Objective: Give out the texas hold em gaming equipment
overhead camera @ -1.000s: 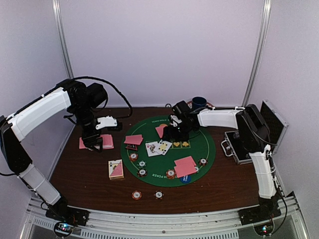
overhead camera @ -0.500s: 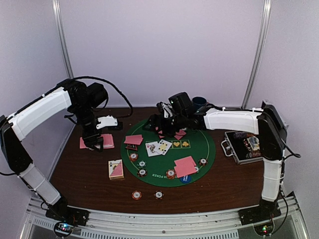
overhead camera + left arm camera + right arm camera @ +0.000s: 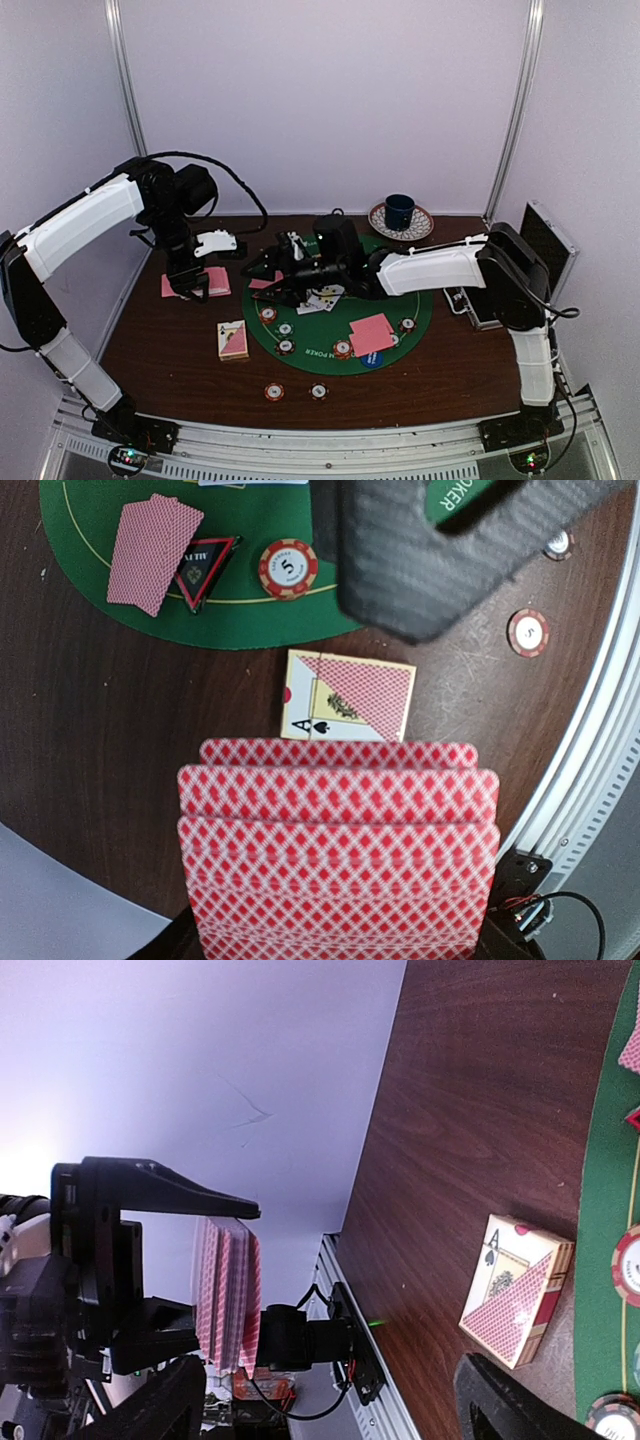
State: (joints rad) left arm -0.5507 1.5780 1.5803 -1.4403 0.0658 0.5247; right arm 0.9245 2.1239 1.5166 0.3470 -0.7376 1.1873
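Observation:
My left gripper (image 3: 189,284) is shut on a deck of pink-backed playing cards (image 3: 338,850), held above the table's left side. The same deck shows edge-on in the right wrist view (image 3: 228,1295). My right gripper (image 3: 262,284) reaches left over the green mat's (image 3: 405,295) edge, open and empty (image 3: 330,1410), a short way from the deck. A card box (image 3: 233,340) lies below them. On the mat lie two pink-backed cards (image 3: 371,333), face-up cards (image 3: 318,298), striped chips (image 3: 343,349) and a blue button (image 3: 372,358). The black triangle marker (image 3: 205,568) sits beside another card pair (image 3: 152,548).
Two chips (image 3: 274,392) (image 3: 319,391) lie on the brown table in front of the mat. A blue mug (image 3: 400,211) on its saucer stands at the back. The black case (image 3: 548,245) sits at the right edge, behind my right arm.
My right arm has swung left across the mat, from its far side to beside the left gripper's deck, its jaws widening. The mug is uncovered. The left arm has not moved.

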